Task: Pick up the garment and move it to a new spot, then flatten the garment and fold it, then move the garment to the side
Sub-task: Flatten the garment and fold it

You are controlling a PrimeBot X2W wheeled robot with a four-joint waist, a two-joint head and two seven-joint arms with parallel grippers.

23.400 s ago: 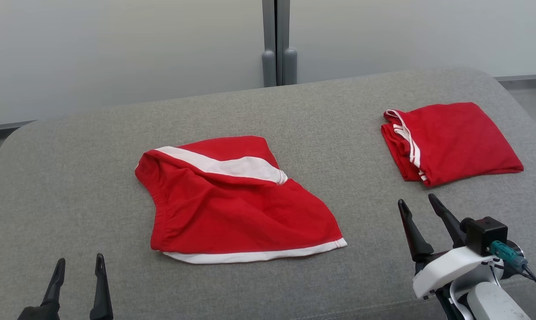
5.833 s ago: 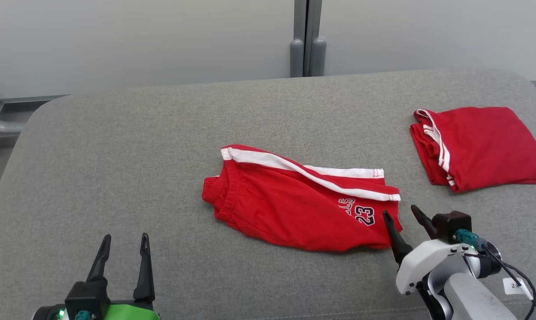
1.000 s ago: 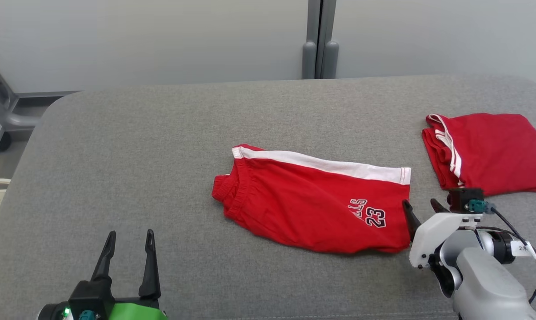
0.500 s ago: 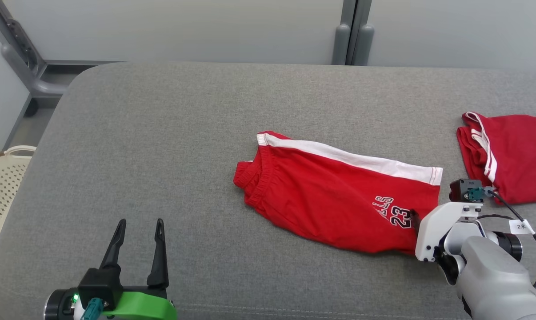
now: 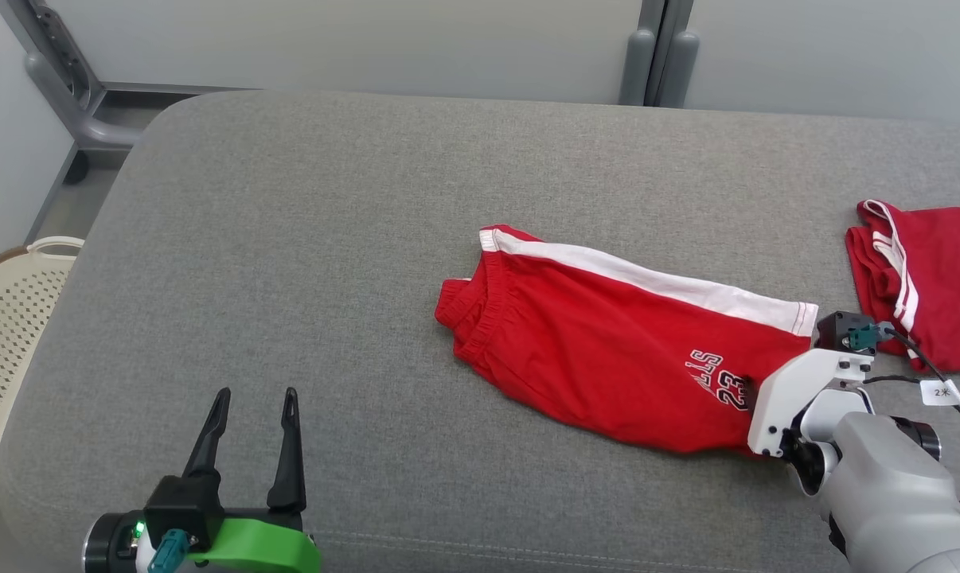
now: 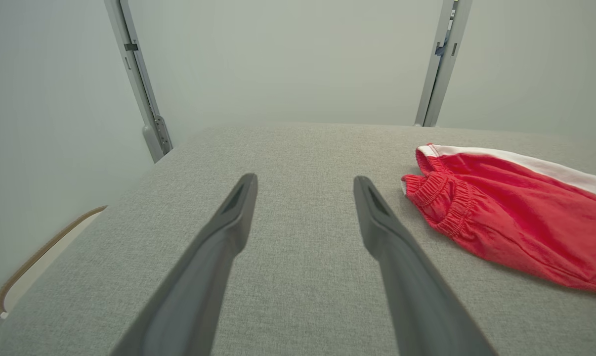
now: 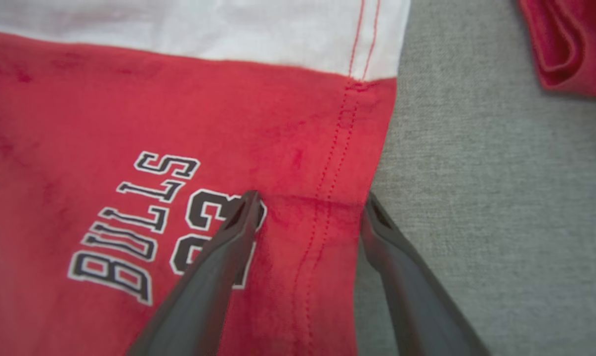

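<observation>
The red fabric shorts with a white side stripe and "BULLS 23" print (image 5: 607, 350) lie flat right of the grey upholstered bed's (image 5: 305, 239) middle. My right gripper (image 7: 310, 205) is spread, straddling their hem. My left gripper (image 5: 253, 398) hovers spread near the front edge.
</observation>
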